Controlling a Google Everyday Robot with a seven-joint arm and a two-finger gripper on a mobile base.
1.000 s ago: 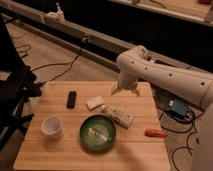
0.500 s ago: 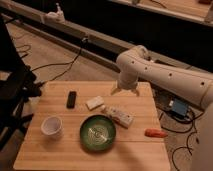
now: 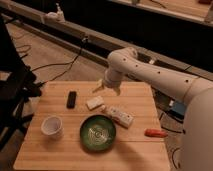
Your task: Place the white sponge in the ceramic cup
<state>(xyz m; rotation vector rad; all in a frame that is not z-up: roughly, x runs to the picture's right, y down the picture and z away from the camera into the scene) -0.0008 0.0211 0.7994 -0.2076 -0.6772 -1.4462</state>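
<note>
The white sponge [image 3: 94, 103] lies flat near the middle of the wooden table [image 3: 60, 155], right of a black remote. The ceramic cup [image 3: 52, 126] stands upright at the front left, apart from the sponge. My gripper [image 3: 98, 87] hangs at the end of the white arm [image 3: 150, 75], just above and behind the sponge, over the table's back edge. It holds nothing that I can see.
A black remote [image 3: 72, 99] lies left of the sponge. A wide green patterned bowl [image 3: 98, 132] sits at front centre. A long white bar with buttons [image 3: 119, 116] lies right of the sponge. A small red-orange object [image 3: 156, 133] lies at the right edge. Cables run across the floor behind.
</note>
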